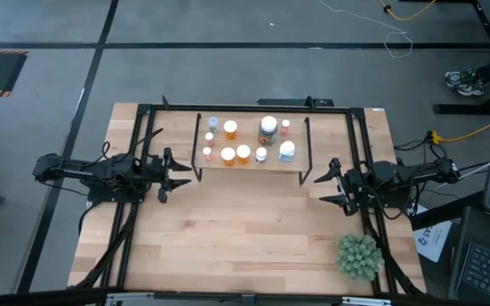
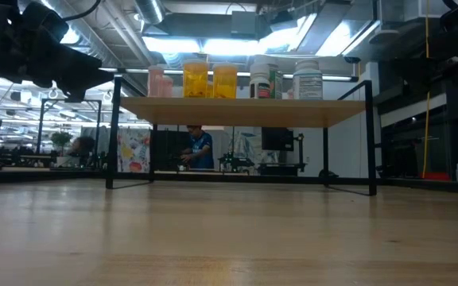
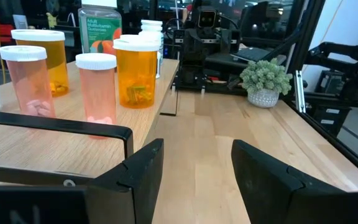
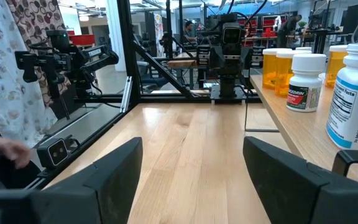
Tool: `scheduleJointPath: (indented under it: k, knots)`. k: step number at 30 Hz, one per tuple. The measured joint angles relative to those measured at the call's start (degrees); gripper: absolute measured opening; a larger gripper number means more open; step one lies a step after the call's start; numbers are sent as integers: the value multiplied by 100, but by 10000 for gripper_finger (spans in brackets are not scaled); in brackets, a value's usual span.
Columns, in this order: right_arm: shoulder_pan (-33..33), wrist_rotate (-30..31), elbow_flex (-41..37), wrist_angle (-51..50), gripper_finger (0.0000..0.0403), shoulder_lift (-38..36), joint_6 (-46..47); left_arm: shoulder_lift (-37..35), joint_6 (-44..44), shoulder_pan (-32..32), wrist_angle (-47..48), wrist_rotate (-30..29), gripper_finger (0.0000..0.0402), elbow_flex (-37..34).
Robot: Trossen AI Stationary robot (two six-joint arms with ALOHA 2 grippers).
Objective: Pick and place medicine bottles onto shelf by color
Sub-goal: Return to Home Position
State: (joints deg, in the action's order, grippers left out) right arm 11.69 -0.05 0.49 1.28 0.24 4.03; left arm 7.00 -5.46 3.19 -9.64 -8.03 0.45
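Bottles (image 1: 230, 129) all stood on shelf (image 1: 248, 138): two pink toward the left arm, orange mid, white toward the right, but a third pink at the back right, so not fully grouped by colour. Left gripper (image 1: 184, 174) sat wide and empty off one shelf end, right gripper (image 1: 323, 189) likewise off the other. Judged parked clear; sorting looked not quite done.

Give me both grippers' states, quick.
Left gripper: open, empty, off the shelf's left end.
Right gripper: open, empty, off the shelf's right end.
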Motion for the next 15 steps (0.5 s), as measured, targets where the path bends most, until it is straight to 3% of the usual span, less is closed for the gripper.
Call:
scheduleJointPath:
  k: [15]
  knots:
    - [-1, 0, 0, 22, 282, -1, -303, 1, 3, 1, -1, 0, 185, 0]
